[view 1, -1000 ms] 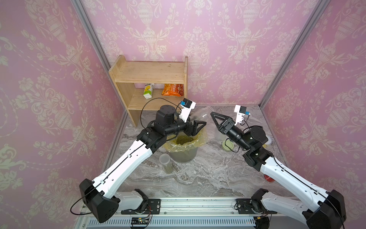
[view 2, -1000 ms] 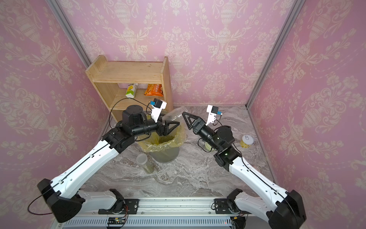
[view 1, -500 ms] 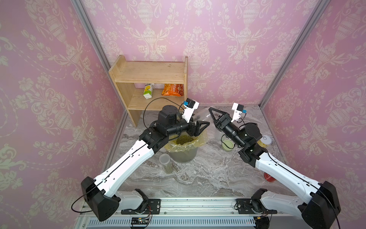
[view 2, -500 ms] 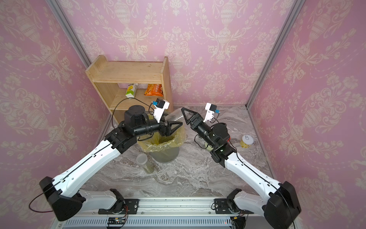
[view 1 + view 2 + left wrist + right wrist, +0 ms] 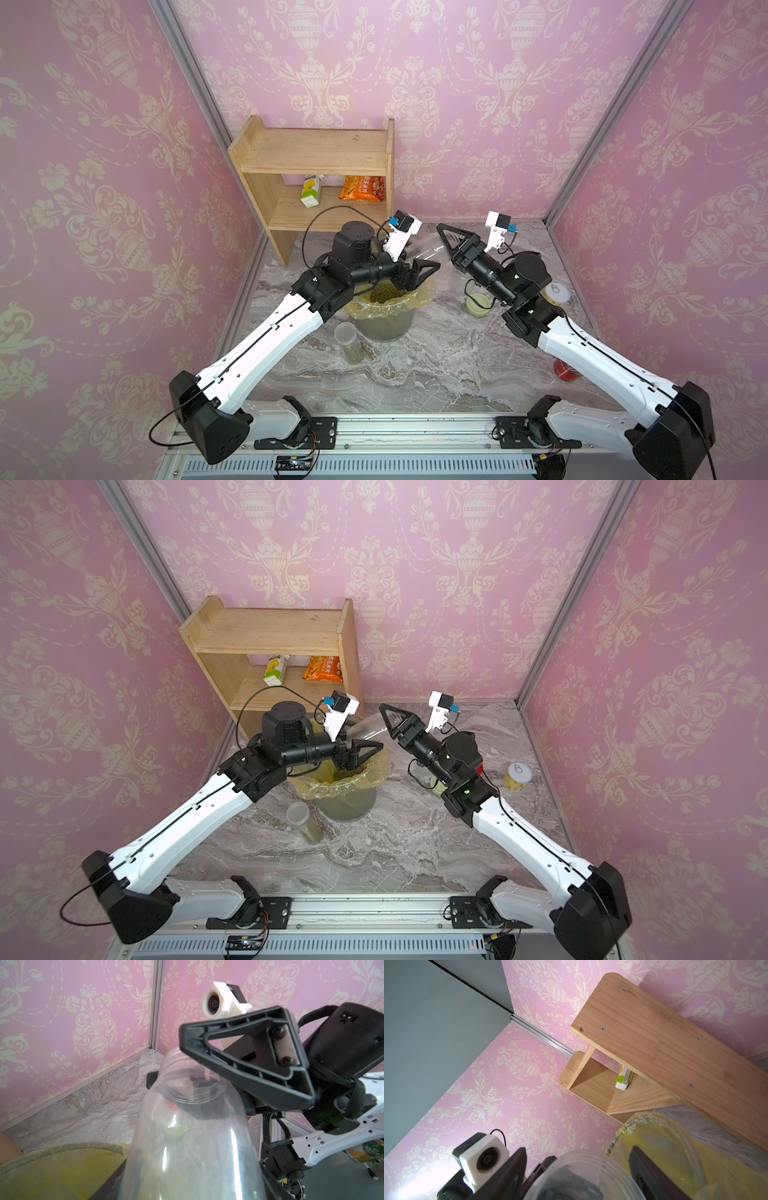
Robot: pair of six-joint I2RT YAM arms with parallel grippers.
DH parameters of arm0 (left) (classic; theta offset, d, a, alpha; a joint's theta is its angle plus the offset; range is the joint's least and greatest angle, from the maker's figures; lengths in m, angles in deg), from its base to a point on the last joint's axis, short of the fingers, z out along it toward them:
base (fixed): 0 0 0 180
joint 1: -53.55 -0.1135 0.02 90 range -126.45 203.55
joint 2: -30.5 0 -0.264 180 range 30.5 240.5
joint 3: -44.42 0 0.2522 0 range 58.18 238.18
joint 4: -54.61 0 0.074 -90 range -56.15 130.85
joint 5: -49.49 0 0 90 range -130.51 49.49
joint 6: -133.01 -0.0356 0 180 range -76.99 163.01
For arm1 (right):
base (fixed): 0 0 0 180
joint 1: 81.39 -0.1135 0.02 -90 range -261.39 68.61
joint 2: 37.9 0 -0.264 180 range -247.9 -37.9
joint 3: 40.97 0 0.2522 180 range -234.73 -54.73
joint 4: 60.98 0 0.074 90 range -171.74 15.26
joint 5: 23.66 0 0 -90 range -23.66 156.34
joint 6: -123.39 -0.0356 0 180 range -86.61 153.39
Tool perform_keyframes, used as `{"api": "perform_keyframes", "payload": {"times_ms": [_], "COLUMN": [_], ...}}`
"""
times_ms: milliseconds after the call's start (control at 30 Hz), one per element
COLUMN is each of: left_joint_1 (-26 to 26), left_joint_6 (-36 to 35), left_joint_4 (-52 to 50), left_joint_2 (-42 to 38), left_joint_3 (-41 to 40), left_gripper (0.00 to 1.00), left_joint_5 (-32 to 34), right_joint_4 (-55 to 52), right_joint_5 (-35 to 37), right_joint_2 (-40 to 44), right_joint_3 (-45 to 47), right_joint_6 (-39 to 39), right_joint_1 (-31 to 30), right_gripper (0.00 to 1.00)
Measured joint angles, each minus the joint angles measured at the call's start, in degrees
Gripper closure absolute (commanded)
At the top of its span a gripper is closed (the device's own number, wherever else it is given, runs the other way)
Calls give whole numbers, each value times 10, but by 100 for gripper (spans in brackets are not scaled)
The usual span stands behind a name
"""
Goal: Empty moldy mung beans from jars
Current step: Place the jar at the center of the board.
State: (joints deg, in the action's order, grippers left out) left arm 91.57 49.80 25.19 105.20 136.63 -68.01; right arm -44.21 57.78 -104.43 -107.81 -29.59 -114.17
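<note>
My left fingers [image 5: 428, 266] clamped on the clear jar [image 5: 187, 1136] tilted over the bin [image 5: 417, 297], my right fingers [image 5: 441, 229] straddling its other end, whether gripping I cannot tell, mung beans [image 5: 384, 293] piled in the bin below, shelf [image 5: 316, 158] close behind, bare bench [image 5: 436, 374] beyond the bin.

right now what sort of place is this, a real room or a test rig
Most likely a staged robot test cell, not a home: wallpaper panels held by aluminium posts, two arms mounted on a rail at the edge of the table, and a small wooden shelf as a prop.
</note>
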Motion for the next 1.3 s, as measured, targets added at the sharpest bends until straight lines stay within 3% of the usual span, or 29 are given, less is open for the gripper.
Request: {"api": "perform_keyframes", "payload": {"times_ms": [400, 767, 1100, 1300], "left_joint_1": [0, 0, 1, 8], "left_joint_6": [-56, -64, -64, -64], "left_joint_4": [-55, -54, -54, -47], "left_joint_2": [-7, -7, -7, -7], "left_joint_3": [10, 13, 14, 12], "left_gripper": [61, 59, 42, 42], "left_joint_5": [8, 4, 8, 8], "right_joint_4": [-60, -64, -60, -71], "right_joint_5": [-54, -50, -40, -31], "right_joint_2": [13, 20, 24, 40], "right_joint_3": [-6, -4, 2, 6], "right_joint_6": [-7, -26, -47, -50], "right_joint_1": [7, 8, 8, 8], "right_gripper": [23, 32, 39, 44]}}
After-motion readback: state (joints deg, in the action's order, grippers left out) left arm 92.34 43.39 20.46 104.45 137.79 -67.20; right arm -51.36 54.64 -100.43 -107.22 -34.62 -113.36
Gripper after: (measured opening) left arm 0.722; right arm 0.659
